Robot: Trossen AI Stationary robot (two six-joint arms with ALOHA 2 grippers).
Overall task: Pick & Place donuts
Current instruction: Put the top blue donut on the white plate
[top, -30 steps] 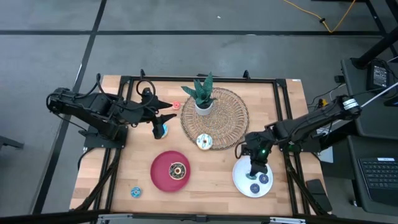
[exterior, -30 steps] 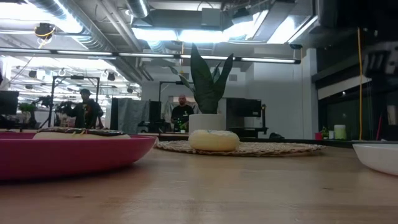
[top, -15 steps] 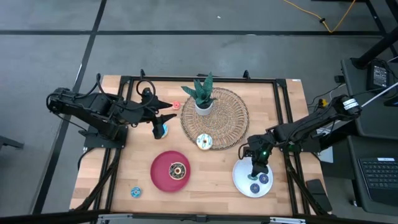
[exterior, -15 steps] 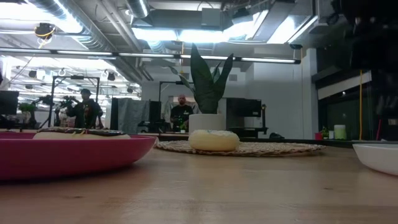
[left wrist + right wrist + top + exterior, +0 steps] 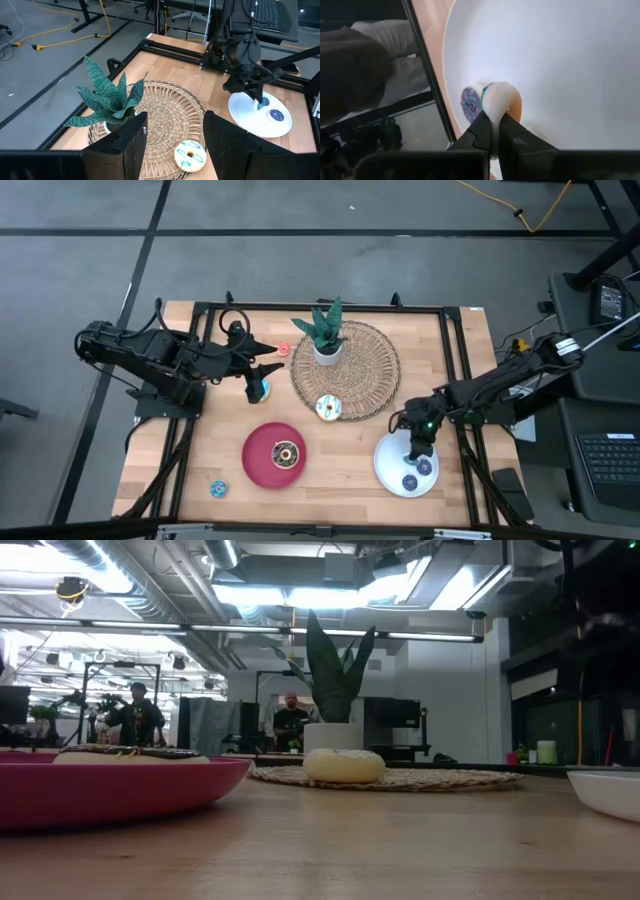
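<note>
My right gripper (image 5: 413,457) is over the white plate (image 5: 390,470), shut on a small teal donut (image 5: 496,98). A small blue donut (image 5: 468,102) lies flat on that plate beside it. My left gripper (image 5: 172,145) waits open at the table's far left, above a light-blue iced donut (image 5: 262,389) that lies on the wood. The cream-white sprinkled donut (image 5: 328,408) rests on the woven mat's near edge. On the red plate (image 5: 258,465) sits the brown chocolate donut (image 5: 285,454). A small red donut (image 5: 283,349) and a small blue one (image 5: 217,489) lie on the table. My right gripper pinches the small teal donut by its rim (image 5: 494,112) between the two fingertips (image 5: 482,125), coming from above and pointing down at the white plate. The donut stands on edge beyond the fingertips. Whether it touches the plate, I cannot tell.
A potted plant (image 5: 325,332) stands on the far part of the round woven mat (image 5: 370,370). A black frame (image 5: 455,380) runs around the table's edges. People stand in the room beyond the table (image 5: 290,720). Bare wood lies between the two plates.
My right gripper has shifted a little toward the table's right edge over the white plate, staying shut.
</note>
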